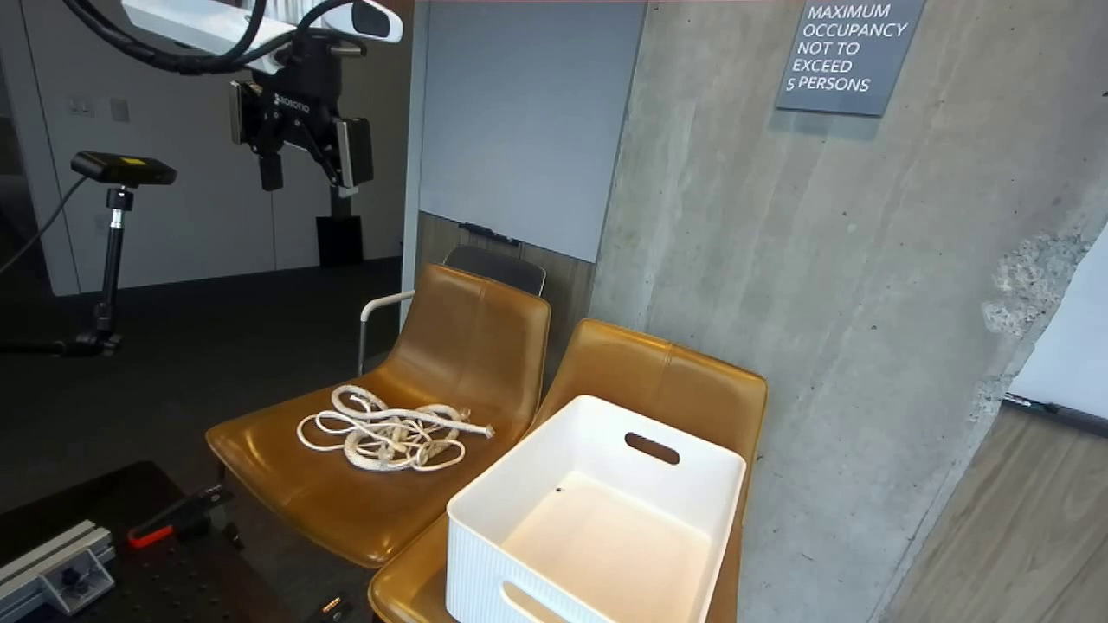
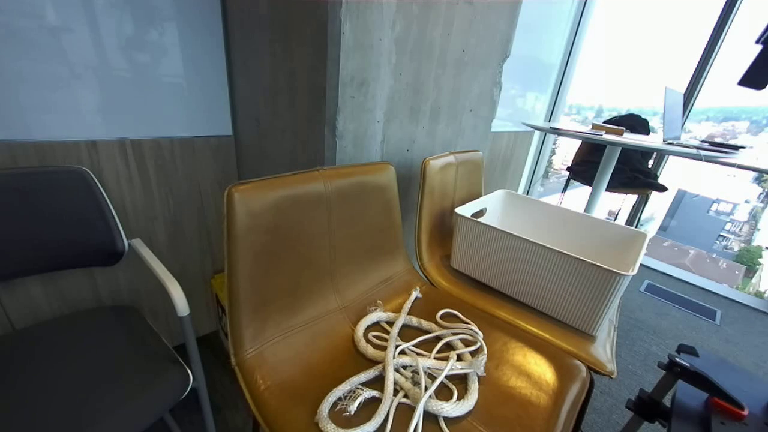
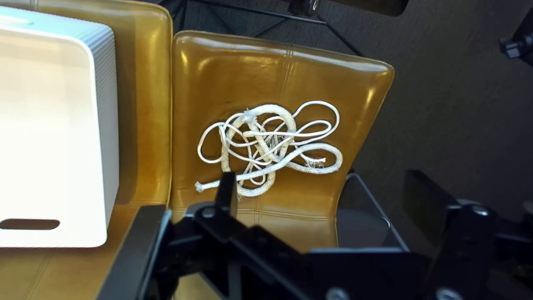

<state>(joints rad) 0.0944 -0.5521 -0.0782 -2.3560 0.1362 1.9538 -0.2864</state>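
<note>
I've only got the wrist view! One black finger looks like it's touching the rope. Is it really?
Observer: No. In an exterior view the gripper hangs open in the air, well above the rope.
Operator: Phew! My view shows no walls at all. Is there any writing up there?
Observer: Yes, a sign on the concrete wall says "MAXIMUM OCCUPANCY NOT TO EXCEED 5 PERSONS".

Grey sign (image 1: 851, 56) on concrete wall (image 1: 736, 260); laptop (image 2: 673, 114) on table (image 2: 641, 141).
</note>
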